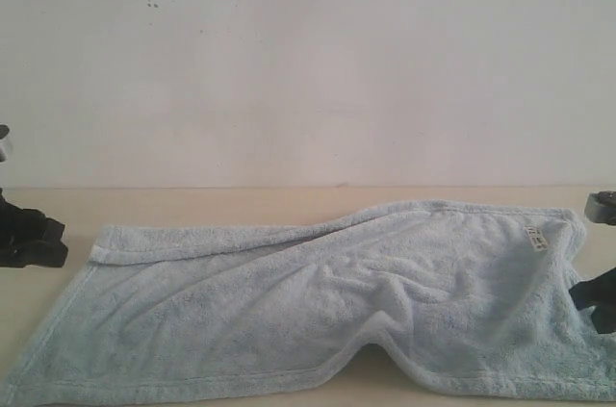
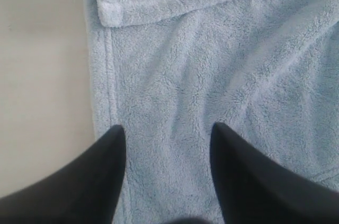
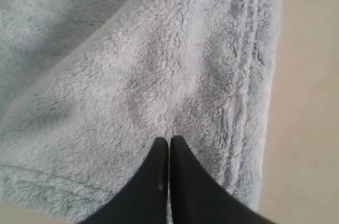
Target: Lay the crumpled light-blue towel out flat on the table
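The light-blue towel [image 1: 289,311] lies mostly spread on the beige table [image 1: 192,205]. A strip along its far left edge is folded over [image 1: 192,248], and a wrinkle humps up at the front middle [image 1: 380,325]. A white tag [image 1: 536,239] shows near the far right corner. In the left wrist view my left gripper [image 2: 168,126] is open over the towel [image 2: 212,75], close to its hemmed edge, with nothing between its fingers. My right gripper [image 3: 169,139] is shut, its tips over the towel [image 3: 132,65] near the hem, with no cloth seen between them.
A white wall [image 1: 308,61] with small dark specks stands behind the table. Bare table shows beside the towel's edge in the left wrist view [image 2: 42,75] and in the right wrist view [image 3: 312,102]. Dark arm parts sit at the left edge [image 1: 29,234] and the right edge [image 1: 599,296].
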